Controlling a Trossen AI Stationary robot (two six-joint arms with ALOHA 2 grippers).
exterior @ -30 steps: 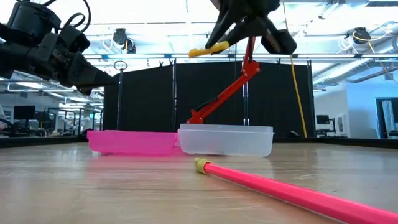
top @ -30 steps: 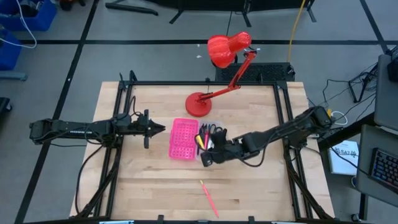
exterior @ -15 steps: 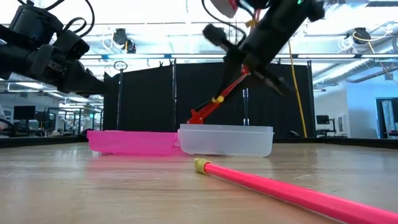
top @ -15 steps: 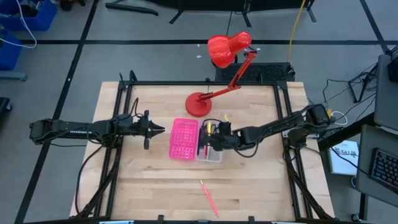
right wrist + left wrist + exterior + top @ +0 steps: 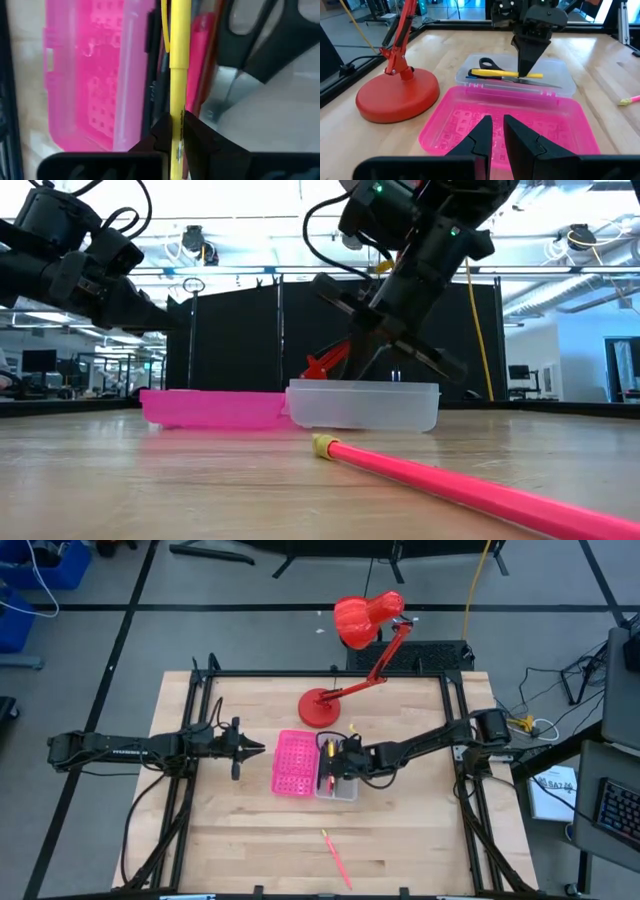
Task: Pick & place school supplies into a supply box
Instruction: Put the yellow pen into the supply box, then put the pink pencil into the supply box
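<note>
A: Start big. What is on the table [image 5: 250, 840]?

B: The red desk lamp [image 5: 345, 690] stands toward twelve o'clock, its round base [image 5: 395, 100] on the wood and its head hanging past the far edge. The two dark arms come in from nine and three o'clock.

A: And the box?

B: The supply box [image 5: 312, 765] lies near the middle, just at six o'clock of the lamp base. Its pink half [image 5: 510, 125] lies on the nine o'clock side, its clear half [image 5: 365, 405] on the three o'clock side.

A: What is the right gripper [image 5: 340, 762] doing?

B: It points down into the clear half, fingers pressed together on a yellow pen [image 5: 177, 75]. The pen lies level above the things already in that half: the black-handled scissors [image 5: 490, 64], a pink-red pen [image 5: 202, 55] and a dark one beside it.

A: The left gripper [image 5: 255, 749]?

B: It hangs above the table at nine o'clock of the box, well apart from it, pointing at the pink half. Its fingers [image 5: 482, 137] stand a narrow slit apart, with nothing between them.

A: Anything left outside?

B: One pink pencil [image 5: 336, 858] with a yellowish tip lies on the bare wood toward six o'clock, well apart from the box.
</note>
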